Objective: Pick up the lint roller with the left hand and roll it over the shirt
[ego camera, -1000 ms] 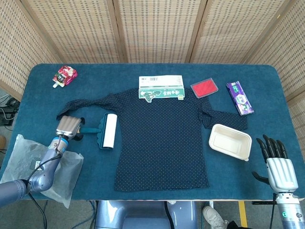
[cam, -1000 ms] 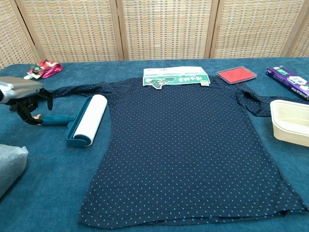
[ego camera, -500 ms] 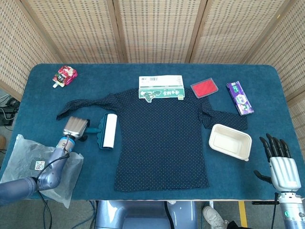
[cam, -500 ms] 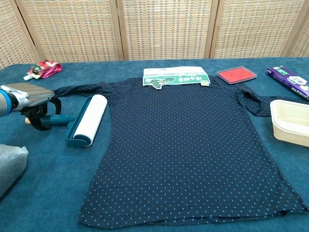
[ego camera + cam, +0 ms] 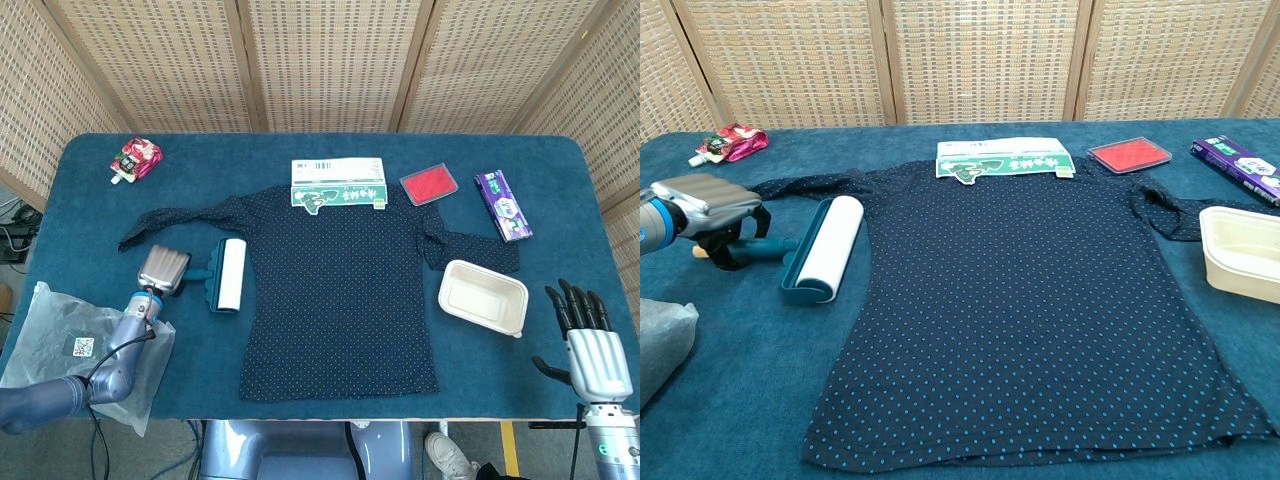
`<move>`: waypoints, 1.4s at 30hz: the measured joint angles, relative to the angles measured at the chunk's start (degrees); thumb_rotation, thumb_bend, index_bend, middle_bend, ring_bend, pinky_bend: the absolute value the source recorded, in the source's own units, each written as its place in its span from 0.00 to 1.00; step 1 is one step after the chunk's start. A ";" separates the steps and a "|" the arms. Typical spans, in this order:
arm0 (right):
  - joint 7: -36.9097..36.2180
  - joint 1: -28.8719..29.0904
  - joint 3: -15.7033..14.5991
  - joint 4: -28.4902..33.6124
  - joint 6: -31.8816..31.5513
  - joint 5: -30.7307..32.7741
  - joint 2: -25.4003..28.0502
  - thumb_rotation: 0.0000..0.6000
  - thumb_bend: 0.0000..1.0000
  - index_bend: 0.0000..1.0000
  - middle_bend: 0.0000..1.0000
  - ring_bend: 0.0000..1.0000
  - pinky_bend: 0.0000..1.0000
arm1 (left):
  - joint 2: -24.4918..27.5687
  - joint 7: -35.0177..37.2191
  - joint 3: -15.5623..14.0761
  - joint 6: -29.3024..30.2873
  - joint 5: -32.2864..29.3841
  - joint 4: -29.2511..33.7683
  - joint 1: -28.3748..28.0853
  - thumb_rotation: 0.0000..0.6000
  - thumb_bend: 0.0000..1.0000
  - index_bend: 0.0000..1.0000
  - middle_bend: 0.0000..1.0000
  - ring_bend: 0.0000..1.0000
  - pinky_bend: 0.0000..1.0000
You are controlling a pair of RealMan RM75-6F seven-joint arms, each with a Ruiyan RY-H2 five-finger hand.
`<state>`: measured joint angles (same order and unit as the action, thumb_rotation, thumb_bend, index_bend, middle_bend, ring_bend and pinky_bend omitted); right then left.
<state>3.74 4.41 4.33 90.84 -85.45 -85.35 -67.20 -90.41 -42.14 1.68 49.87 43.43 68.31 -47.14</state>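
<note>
A lint roller (image 5: pixel 228 275) (image 5: pixel 830 248) with a white roll and a teal frame lies on the table beside the shirt's left edge, below the sleeve. The dark blue dotted shirt (image 5: pixel 340 290) (image 5: pixel 1030 300) is spread flat in the middle. My left hand (image 5: pixel 163 270) (image 5: pixel 715 210) sits over the teal handle (image 5: pixel 775 246), its dark fingers curled down around the handle's end. My right hand (image 5: pixel 585 345) hangs at the table's near right corner, fingers spread and holding nothing. It does not show in the chest view.
A clear plastic bag (image 5: pixel 70 340) (image 5: pixel 660 345) lies under my left forearm. A red pouch (image 5: pixel 135 158) is at the far left, with a green-and-white box (image 5: pixel 338 184), red tray (image 5: pixel 429 185) and purple box (image 5: pixel 502 205) behind the shirt. A white container (image 5: pixel 483 297) sits by the right sleeve.
My left hand has moved right, from beside the handle's end to over it, and its fingers have closed around it. The roller shifted slightly right. The right hand barely moved.
</note>
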 measured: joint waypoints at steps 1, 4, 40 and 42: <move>-0.08 -0.01 0.01 0.02 -0.07 -0.07 0.03 1.00 0.15 0.00 0.00 0.00 0.00 | 0.43 -0.11 0.12 0.30 0.38 0.59 -0.10 1.00 0.72 0.87 0.85 0.65 0.63; -0.17 -0.02 0.02 0.06 -0.07 -0.06 0.09 1.00 0.15 0.00 0.00 0.00 0.00 | 2.31 -0.81 0.59 0.83 0.90 3.37 -0.57 1.00 0.72 0.88 0.85 0.65 0.63; -4.70 0.82 1.11 -3.92 3.20 3.51 -0.29 1.00 0.15 0.00 0.00 0.00 0.00 | 4.81 -27.95 2.94 6.68 -32.45 17.12 -22.59 1.00 0.82 0.95 0.90 0.69 0.66; -4.91 0.86 1.16 -4.11 3.41 3.77 -0.33 1.00 0.15 0.00 0.00 0.00 0.00 | 4.58 -29.01 2.69 7.70 -33.37 17.24 -23.17 1.00 0.83 0.96 0.90 0.69 0.66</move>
<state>-1.17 5.26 5.49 86.73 -82.04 -81.58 -67.54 -85.83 -71.16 4.36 57.57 10.07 85.55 -70.31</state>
